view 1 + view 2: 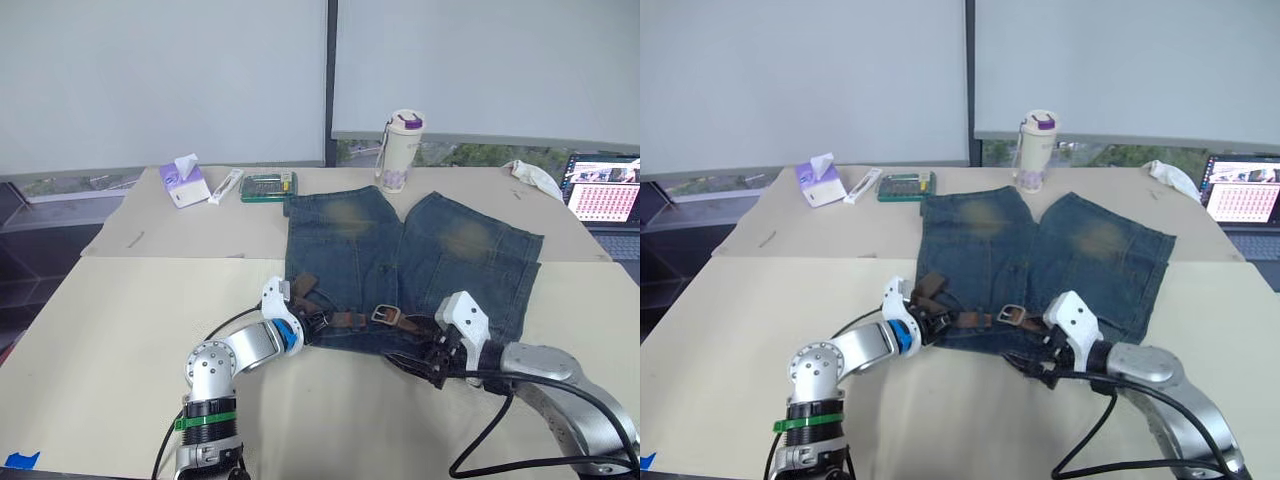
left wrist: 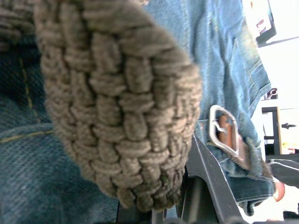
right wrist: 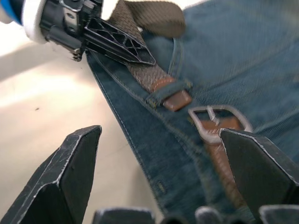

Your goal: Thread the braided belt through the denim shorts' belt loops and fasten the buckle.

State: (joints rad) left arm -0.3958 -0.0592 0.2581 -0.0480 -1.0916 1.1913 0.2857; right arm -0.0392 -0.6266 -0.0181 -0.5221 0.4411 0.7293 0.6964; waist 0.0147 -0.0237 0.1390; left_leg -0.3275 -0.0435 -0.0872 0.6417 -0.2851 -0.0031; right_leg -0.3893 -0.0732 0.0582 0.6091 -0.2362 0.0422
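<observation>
The denim shorts [image 1: 400, 265] lie flat on the table [image 1: 120, 330], with the waistband on the robot's side, probably so that both arms can reach the loops. I take the buckle [image 1: 386, 314] as the landmark; it rests on the waistband near the middle of the shorts.

To the left of the buckle, the left gripper [image 1: 308, 318] is at the waistband and pinches the braided belt [image 1: 345, 320], where the strap makes a loose fold. I judge it holds here to keep the strap tight and to feed the leather tip toward the frame. In the right wrist view its black fingers [image 3: 117, 42] are closed over the woven strap.

Between this gripper and the buckle, the tip of the belt comes out from under a belt loop [image 3: 169, 90], just beside the frame but not yet inside it. So the fastening seems not done.

To the right of the buckle, the right gripper [image 1: 437, 358] stands at the edge of the waistband with its fingers [image 3: 65, 177] spread wide and holding nothing, probably ready to take the buckle.
</observation>
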